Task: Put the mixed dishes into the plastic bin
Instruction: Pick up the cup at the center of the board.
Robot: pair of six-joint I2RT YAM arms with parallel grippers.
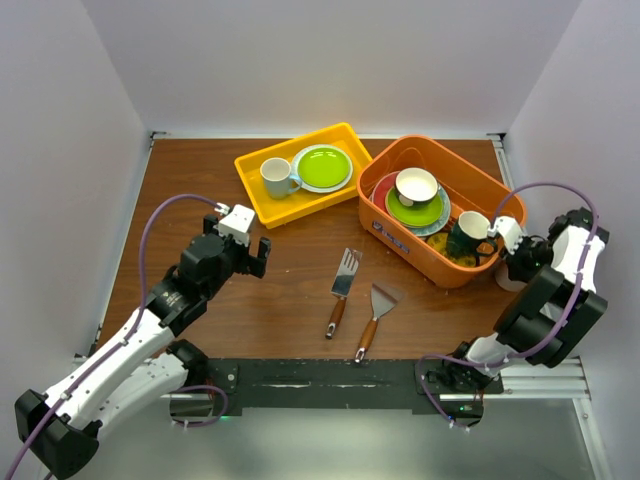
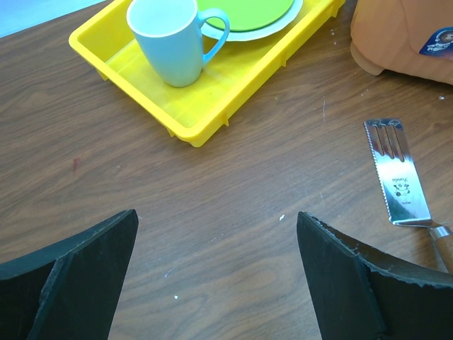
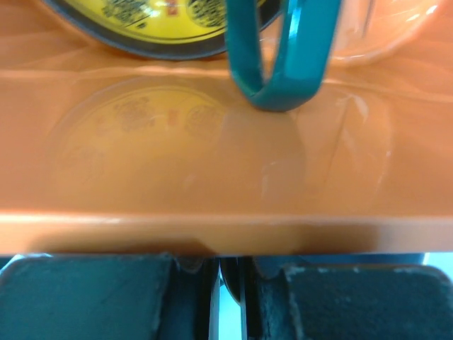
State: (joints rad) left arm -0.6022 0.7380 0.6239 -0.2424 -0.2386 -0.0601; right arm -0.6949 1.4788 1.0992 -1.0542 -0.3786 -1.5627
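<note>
White walls close in a brown wooden worktop (image 1: pixel 290 290), with two containers side by side at its far end. Our orange bin (image 1: pixel 425 262) holds a stack of plates: a red-rimmed plate (image 1: pixel 379 188) shows at the stack's left edge, a green plate (image 1: pixel 415 212) lies over it, and a small white bowl (image 1: pixel 416 185) sits on top. A teal mug (image 1: pixel 468 235) stands upright in the bin's near right corner, beside a yellow patterned plate (image 3: pixel 156 21). The yellow tray (image 1: pixel 252 190) holds a light blue mug (image 1: pixel 277 177) and a lime plate (image 1: pixel 322 167) resting on a pale plate (image 2: pixel 282 24). Two spatulas (image 1: pixel 342 290) lie on the wood.

Our right tool (image 3: pixel 228 280) sits just outside the bin's right wall, by the teal mug. Its jaws are nearly together and most likely hold something we cannot make out. Our left tool (image 1: pixel 255 258) hangs wide open over bare wood, near the tray's front corner.

We judge the lime plate the next piece to move. It looks stiff, glazed, probably slick and breakable, and light enough for one arm. Its rim is the place to pinch, on the side away from the light blue mug, though the tray wall leaves little room for a finger beneath.
</note>
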